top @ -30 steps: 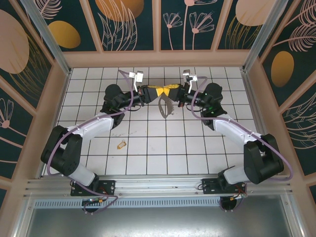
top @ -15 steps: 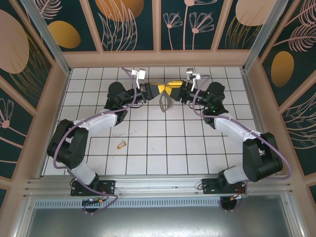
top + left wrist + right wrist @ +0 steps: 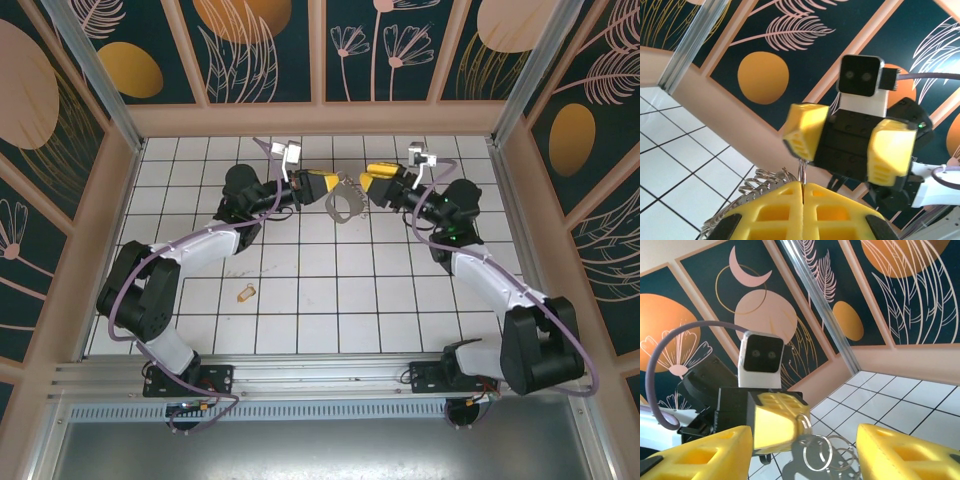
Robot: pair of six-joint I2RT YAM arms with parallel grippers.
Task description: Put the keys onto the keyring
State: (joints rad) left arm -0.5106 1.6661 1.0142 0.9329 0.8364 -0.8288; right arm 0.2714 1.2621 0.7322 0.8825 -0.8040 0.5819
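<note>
Floor: white square-tiled table surface (image 3: 330,300) with dark grout lines, lying flat and enclosed at the back and on both sides.
Walls: dark teal panels (image 3: 265,50) painted with pale pink leaf and flower outlines and orange discs.
Frame: peach-coloured wooden beams (image 3: 320,118) bordering the panels and running along the floor's far edge.
Posts: silver aluminium profiles (image 3: 95,75) slanting up at both back corners.
Near edge: silver aluminium rails (image 3: 320,375), with a grey metal sheet (image 3: 320,450) just beyond them.
</note>
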